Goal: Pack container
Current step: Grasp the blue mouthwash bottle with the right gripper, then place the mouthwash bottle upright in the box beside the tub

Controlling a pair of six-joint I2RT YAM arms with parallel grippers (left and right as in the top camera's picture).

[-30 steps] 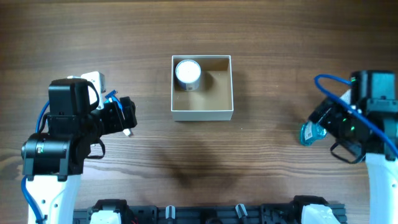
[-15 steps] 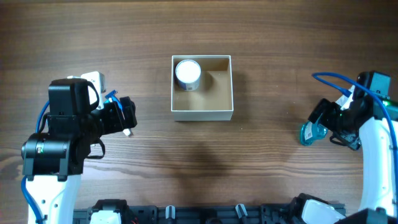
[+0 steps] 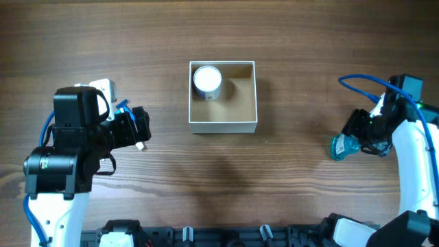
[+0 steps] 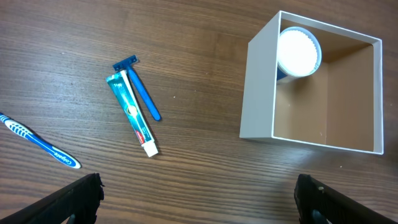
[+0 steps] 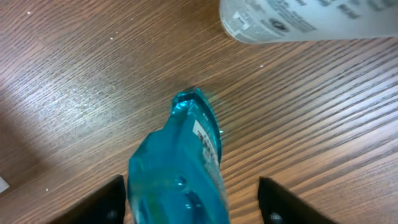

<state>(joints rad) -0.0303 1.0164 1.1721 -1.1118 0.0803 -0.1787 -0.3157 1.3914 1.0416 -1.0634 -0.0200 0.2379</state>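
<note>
The container (image 3: 223, 126), a shallow white-walled box with a tan inside, stands at the table's middle and also shows in the left wrist view (image 4: 258, 87). A white-lidded jar (image 3: 206, 80) stands in its far left corner. My right gripper (image 5: 196, 202) is open, with its fingers on either side of a translucent blue tube (image 5: 180, 174) lying on the table at the right (image 3: 339, 147). My left gripper (image 4: 199, 205) is open and empty above bare wood, left of the container.
In the left wrist view a toothpaste tube (image 4: 134, 112), a blue razor (image 4: 143, 93) and a blue toothbrush (image 4: 37, 142) lie left of the container. A grey-white bottle (image 5: 311, 18) lies just beyond the blue tube.
My right arm has swung and come down, bringing its gripper over the blue tube. The left arm, the container and the jar have not moved.
</note>
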